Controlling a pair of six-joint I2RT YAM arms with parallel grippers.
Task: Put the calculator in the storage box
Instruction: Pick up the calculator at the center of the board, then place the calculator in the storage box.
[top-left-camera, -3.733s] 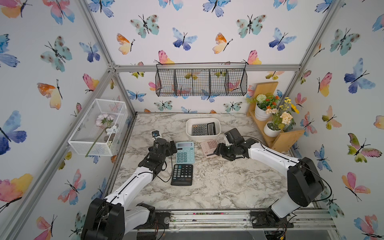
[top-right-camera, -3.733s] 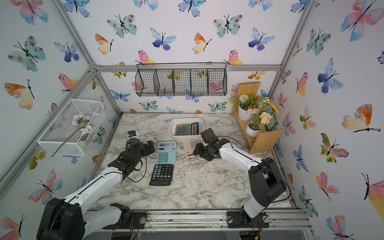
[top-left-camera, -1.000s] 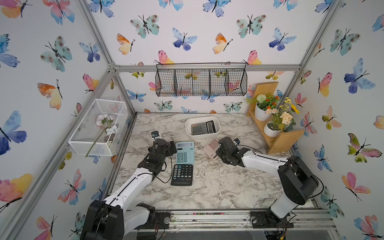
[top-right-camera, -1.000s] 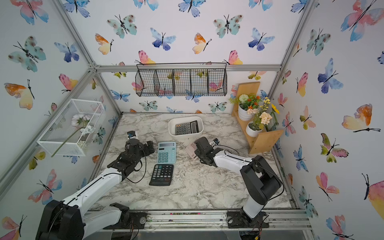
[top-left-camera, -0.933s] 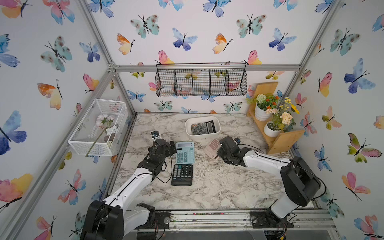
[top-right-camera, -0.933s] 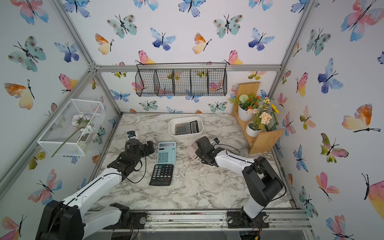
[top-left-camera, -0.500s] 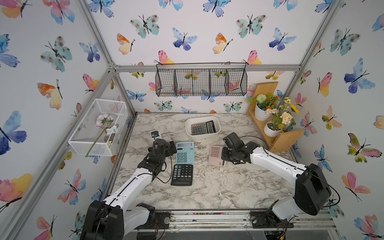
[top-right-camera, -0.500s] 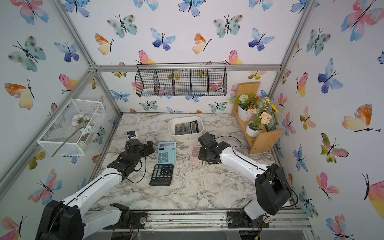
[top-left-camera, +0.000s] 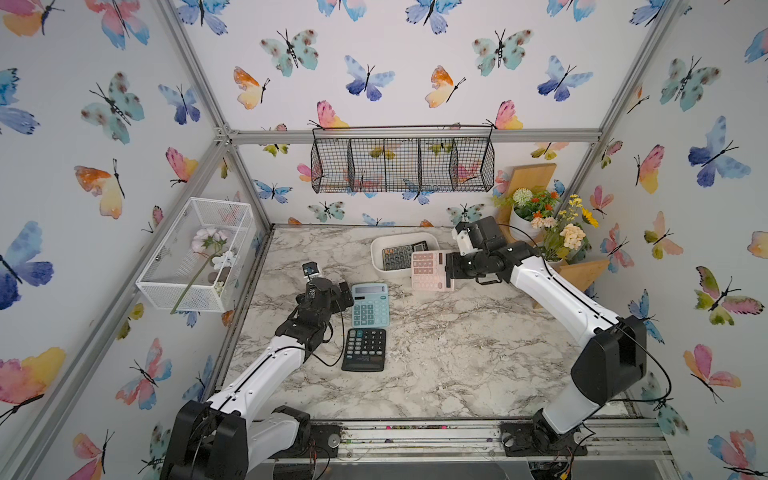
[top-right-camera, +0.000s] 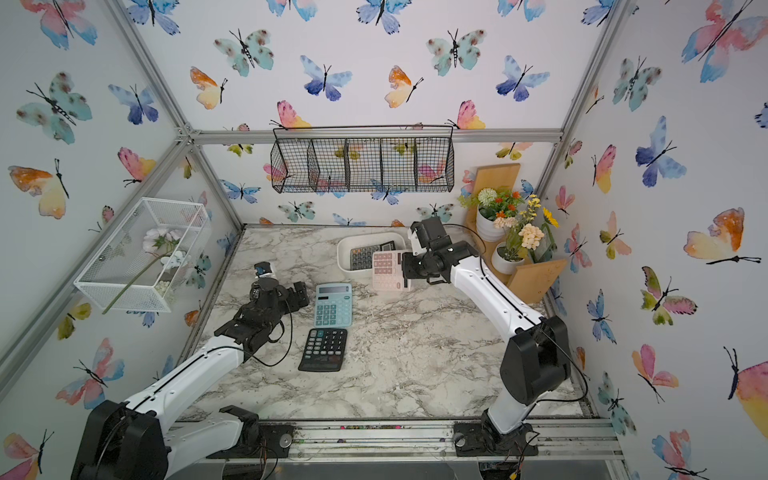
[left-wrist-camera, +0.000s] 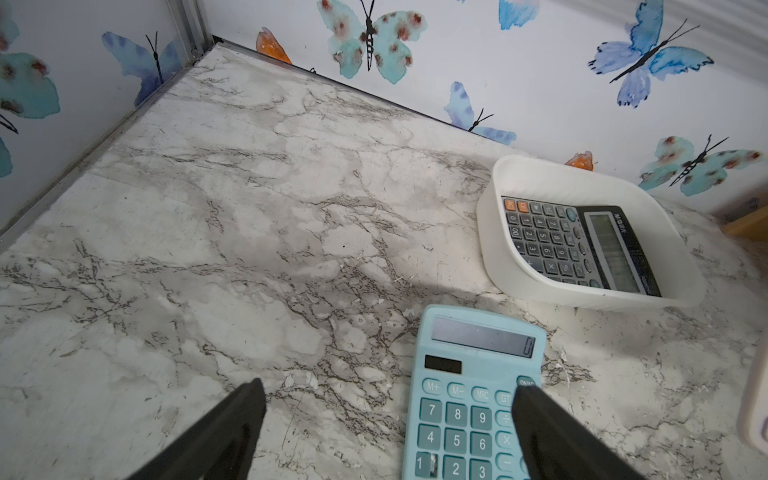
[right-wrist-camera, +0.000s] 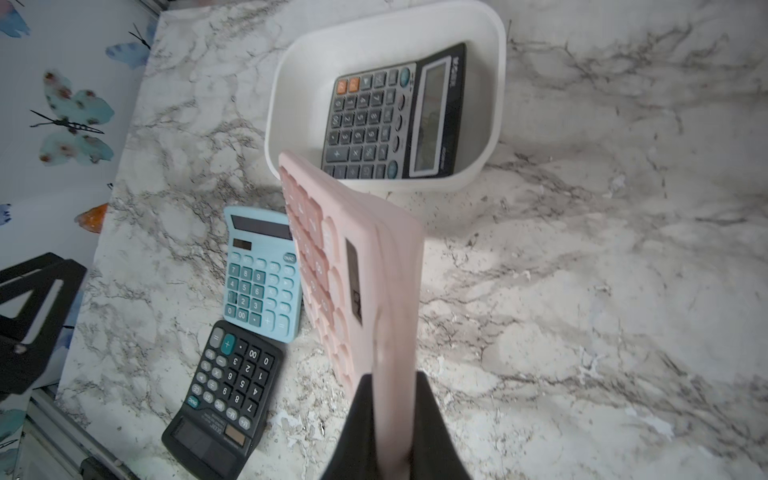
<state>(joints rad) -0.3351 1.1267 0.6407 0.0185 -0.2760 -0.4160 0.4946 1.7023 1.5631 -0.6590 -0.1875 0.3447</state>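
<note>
Lifted off the worktop since before, the pink calculator overlaps the rim of the storage box (in both top views); the right jaws clamp its display end. Left jaws stand apart.

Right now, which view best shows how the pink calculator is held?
The right wrist view: close up, the right gripper pinches the pink calculator by one end. Both top views show it small, by the storage box. The left wrist view catches at most a sliver.

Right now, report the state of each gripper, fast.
Left gripper: open, holding nothing, beside the light blue calculator.
Right gripper: shut on the pink calculator.
</note>
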